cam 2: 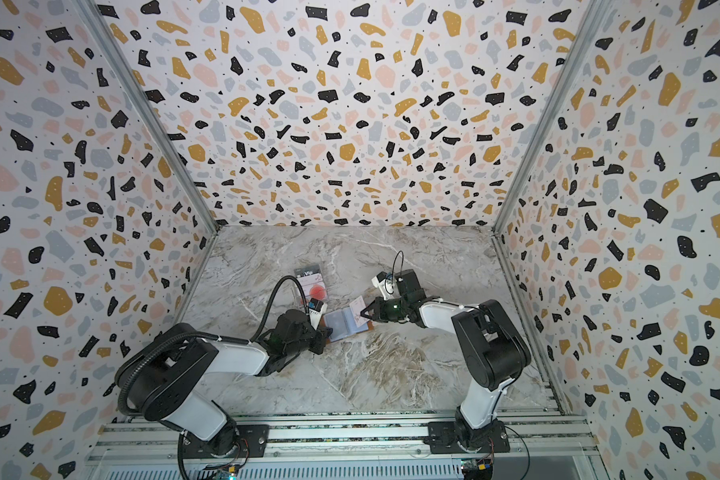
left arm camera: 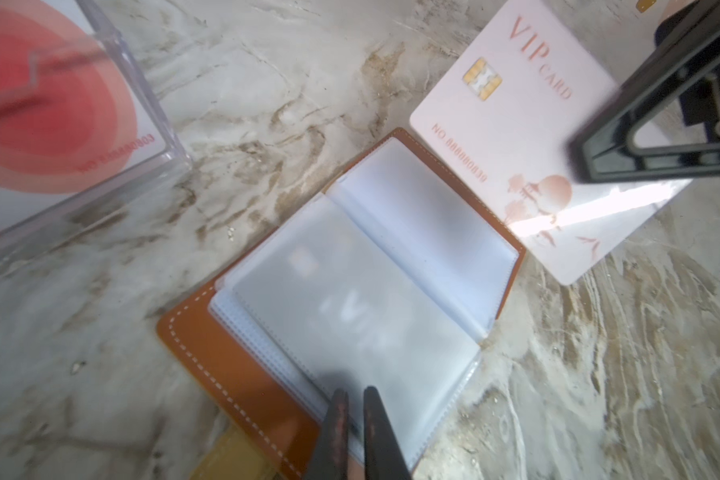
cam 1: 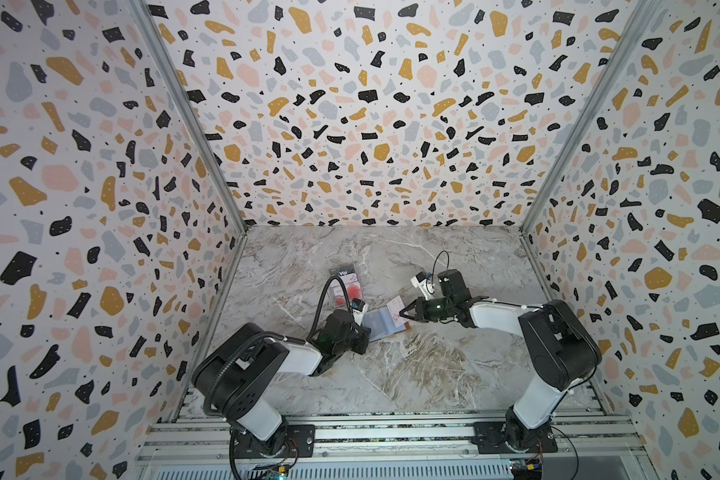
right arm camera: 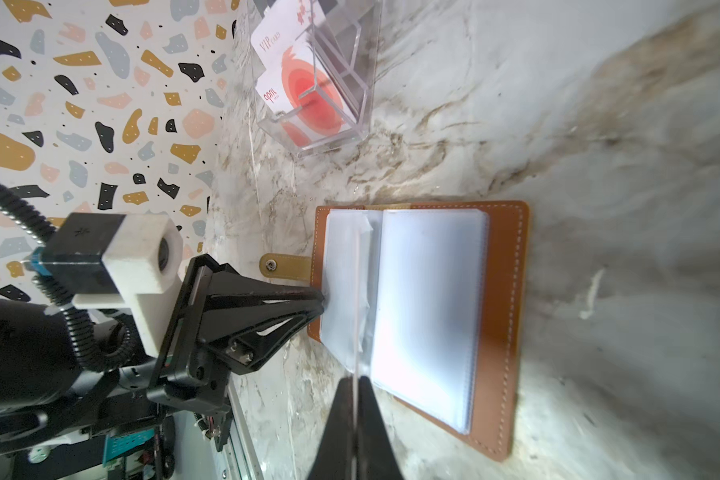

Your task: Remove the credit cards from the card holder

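Observation:
The tan card holder (cam 1: pixel 406 327) (cam 2: pixel 368 326) (left arm camera: pixel 225 374) (right arm camera: pixel 512 332) lies open and flat on the marble, clear sleeves up. Through the top sleeve a credit card (left arm camera: pixel 350 307) shows faintly. My right gripper (cam 1: pixel 400 316) (cam 2: pixel 362 314) (right arm camera: pixel 356 380) is shut on a white VIP card (left arm camera: pixel 516 145) (right arm camera: pixel 356 291). It holds the card just over the holder's right side. My left gripper (left arm camera: pixel 352 392) (right arm camera: pixel 321 297) sits at the sleeves' outer edge on the other side. Its fingers stand a narrow gap apart, gripping nothing.
A clear plastic case (cam 1: pixel 344 286) (cam 2: pixel 312 284) (left arm camera: pixel 150 124) (right arm camera: pixel 362 62) stands behind the holder to the left. It holds a red-circle card (right arm camera: pixel 312 104) and a dark Vip card (cam 1: pixel 341 273). Patterned walls close in three sides.

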Controlling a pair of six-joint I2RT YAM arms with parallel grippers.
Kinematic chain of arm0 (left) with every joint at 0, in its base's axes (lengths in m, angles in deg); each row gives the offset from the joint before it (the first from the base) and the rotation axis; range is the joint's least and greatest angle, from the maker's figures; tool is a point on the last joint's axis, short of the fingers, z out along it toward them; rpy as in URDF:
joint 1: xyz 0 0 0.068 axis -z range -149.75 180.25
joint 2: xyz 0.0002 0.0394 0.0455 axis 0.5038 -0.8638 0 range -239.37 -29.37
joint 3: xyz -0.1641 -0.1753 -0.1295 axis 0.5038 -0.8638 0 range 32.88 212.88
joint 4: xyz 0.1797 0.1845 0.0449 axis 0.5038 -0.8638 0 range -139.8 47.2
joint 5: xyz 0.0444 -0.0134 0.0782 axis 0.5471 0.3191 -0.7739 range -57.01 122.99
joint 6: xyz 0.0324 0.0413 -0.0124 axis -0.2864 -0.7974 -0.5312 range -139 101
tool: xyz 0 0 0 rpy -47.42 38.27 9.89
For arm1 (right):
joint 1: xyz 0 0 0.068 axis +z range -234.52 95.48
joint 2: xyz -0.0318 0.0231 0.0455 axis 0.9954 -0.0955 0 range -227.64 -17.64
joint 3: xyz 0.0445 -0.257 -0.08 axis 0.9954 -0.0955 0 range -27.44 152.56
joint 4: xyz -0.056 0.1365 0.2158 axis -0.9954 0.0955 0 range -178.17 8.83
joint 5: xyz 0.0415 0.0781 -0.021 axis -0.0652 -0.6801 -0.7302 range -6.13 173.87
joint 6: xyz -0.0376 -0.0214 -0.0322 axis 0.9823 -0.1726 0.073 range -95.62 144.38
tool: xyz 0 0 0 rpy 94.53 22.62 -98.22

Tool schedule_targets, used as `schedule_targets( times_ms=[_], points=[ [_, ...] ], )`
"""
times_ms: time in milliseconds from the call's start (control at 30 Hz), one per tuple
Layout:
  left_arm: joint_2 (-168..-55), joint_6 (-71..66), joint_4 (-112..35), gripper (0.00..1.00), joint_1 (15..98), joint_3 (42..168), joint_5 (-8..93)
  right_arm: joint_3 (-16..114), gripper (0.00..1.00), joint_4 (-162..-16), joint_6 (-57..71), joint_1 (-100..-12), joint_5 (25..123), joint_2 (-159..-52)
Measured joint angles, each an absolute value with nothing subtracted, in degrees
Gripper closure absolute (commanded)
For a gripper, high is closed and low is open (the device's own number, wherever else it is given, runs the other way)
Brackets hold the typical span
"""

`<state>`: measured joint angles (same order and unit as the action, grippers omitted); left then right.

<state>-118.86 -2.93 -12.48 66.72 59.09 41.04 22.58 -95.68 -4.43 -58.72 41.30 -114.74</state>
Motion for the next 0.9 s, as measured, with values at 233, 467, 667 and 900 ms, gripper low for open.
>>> schedule_targets(
  times_ms=[233,467,667,900],
  points=[
    [-107.9,-7.8,-27.7,0.59,66.1,68.5,44.1,25.1,1.00,-86.4,7.0,-59.1,43.0,-105.6],
    [-102.6,-12.6,-37.9,0.52,61.0,75.8,58.3,25.1,1.00,-82.1,16.0,-58.9,39.4,-99.2],
    [-101.0,-16.0,-44.5,0.50,58.8,79.1,70.2,25.1,1.00,-80.0,22.4,-57.4,34.2,-95.1],
    [-102.9,-20.0,-49.2,0.56,58.5,82.6,84.6,25.1,1.00,-77.5,27.4,-53.6,29.0,-96.5]
  ],
)
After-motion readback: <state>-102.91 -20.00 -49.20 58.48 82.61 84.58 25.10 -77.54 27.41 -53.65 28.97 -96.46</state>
